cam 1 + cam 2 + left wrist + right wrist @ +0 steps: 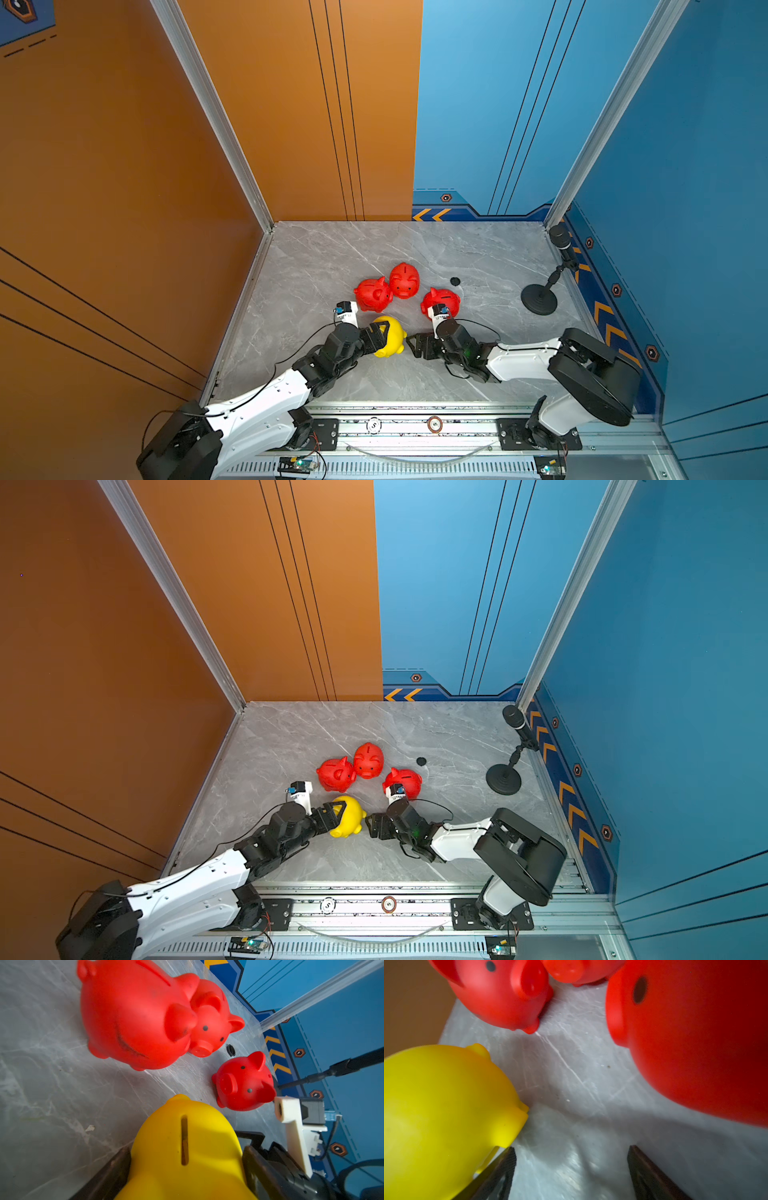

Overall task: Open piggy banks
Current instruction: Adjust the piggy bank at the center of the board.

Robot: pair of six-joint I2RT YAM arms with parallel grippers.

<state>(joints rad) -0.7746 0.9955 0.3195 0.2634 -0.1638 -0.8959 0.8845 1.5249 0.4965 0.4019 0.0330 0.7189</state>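
From my station I see the left gripper [383,337] clamped on the yellow piggy bank [392,338]. In the left wrist view a dark finger [116,1169] presses each flank of the bank, and the coin slot [184,1140] faces that camera between them. The right gripper [412,347] points at the same bank from the opposite side with its jaws spread wide. Only bare bench [571,1076] lies between them in the right wrist view. One of its fingers [506,1159] sits right against the yellow body, though I cannot tell whether it touches. Beyond the left gripper, away from the arm bases, stands the near red piggy bank [372,295]. The far red piggy bank [404,280] is snug against it, a little further out. The third red piggy bank [441,301] stands just past the right wrist, partly hidden by the white camera mount [439,312] in both top views. Further out beyond the right gripper a small black plug [455,281] lies alone on the bench. A microphone stand [539,297] stands well off to that gripper's outer side.
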